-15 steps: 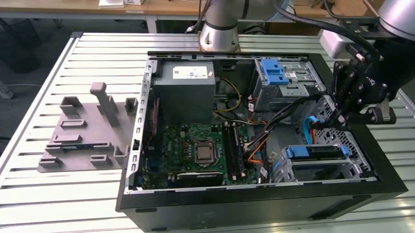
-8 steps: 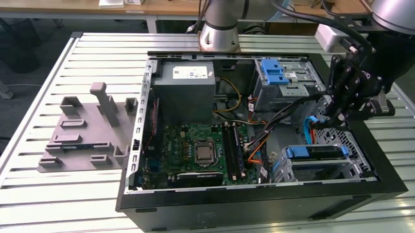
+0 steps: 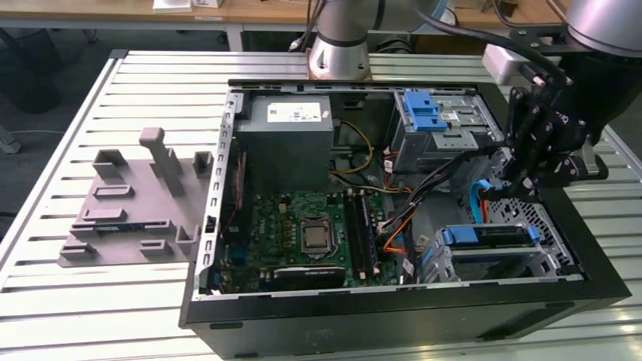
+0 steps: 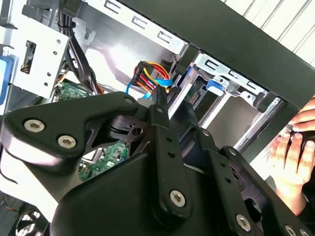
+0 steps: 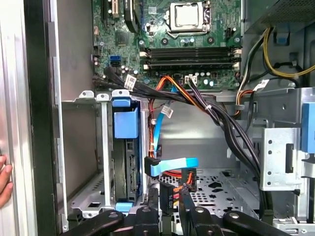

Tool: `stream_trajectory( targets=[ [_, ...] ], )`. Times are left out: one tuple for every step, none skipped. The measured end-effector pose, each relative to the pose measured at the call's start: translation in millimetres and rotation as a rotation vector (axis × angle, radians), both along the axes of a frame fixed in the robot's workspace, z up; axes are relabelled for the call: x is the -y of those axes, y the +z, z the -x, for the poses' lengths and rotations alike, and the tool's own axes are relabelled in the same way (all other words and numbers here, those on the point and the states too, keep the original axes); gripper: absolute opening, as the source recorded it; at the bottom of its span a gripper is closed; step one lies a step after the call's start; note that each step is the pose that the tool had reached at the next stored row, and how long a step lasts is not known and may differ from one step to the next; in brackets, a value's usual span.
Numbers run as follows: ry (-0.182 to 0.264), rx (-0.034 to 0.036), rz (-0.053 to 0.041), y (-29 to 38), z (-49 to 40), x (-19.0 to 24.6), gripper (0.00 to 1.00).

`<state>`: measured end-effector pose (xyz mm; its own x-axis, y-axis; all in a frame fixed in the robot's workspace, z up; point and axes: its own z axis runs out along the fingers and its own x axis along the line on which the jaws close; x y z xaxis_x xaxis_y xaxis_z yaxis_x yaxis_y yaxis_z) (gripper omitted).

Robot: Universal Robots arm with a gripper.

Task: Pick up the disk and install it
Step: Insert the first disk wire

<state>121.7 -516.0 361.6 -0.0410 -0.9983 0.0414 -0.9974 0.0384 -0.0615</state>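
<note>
The gripper (image 5: 170, 216), partly open and empty, hovers beside the disk (image 5: 129, 167) seated in its bay.

Disk (image 3: 489, 236): seated edge-on in metal drive cage at case's front corner, exterior view's right. Blue plastic rail tab along exposed edge. In first wrist view disk (image 5: 132, 172) stands upright in cage slot, dark connector edge facing out, blue tabs at both ends.
</note>
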Motion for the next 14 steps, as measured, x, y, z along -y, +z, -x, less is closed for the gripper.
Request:
stream_trajectory(
  targets=[
    [0.000, 0.0040, 0.0004, -0.8, 0.7, 0.0, 0.31],
    [0.000, 0.0079, 0.0009, -1.5, 1.6, 0.0, 0.31],
    [0.000, 0.0123, 0.0015, -2.3, 2.9, 0.0, 0.31],
    [0.000, 0.0165, 0.0019, -2.8, 4.1, 0.0, 0.31],
    [0.000, 0.0197, 0.0025, -3.1, 4.8, 0.0, 0.31],
    [0.000, 0.0212, 0.0045, -3.3, 4.8, -0.4, 0.29],
    [0.000, 0.0216, 0.0070, -3.7, 4.7, -0.8, 0.29],
    [0.000, 0.0219, 0.0097, -4.4, 4.7, -1.1, 0.23],
    [0.000, 0.0220, 0.0125, -5.2, 4.8, -1.2, 0.16],
    [0.000, 0.0221, 0.0152, -5.9, 4.8, -1.3, 0.16],
    [0.000, 0.0220, 0.0177, -6.3, 4.8, -1.3, 0.11],
    [0.000, 0.0220, 0.0192, -6.5, 4.8, -1.2, 0.11],
    [0.000, 0.0220, 0.0202, -6.5, 4.8, -1.2, 0.11],
    [0.000, 0.0220, 0.0210, -6.6, 4.8, -1.2, 0.11]
  ],
)
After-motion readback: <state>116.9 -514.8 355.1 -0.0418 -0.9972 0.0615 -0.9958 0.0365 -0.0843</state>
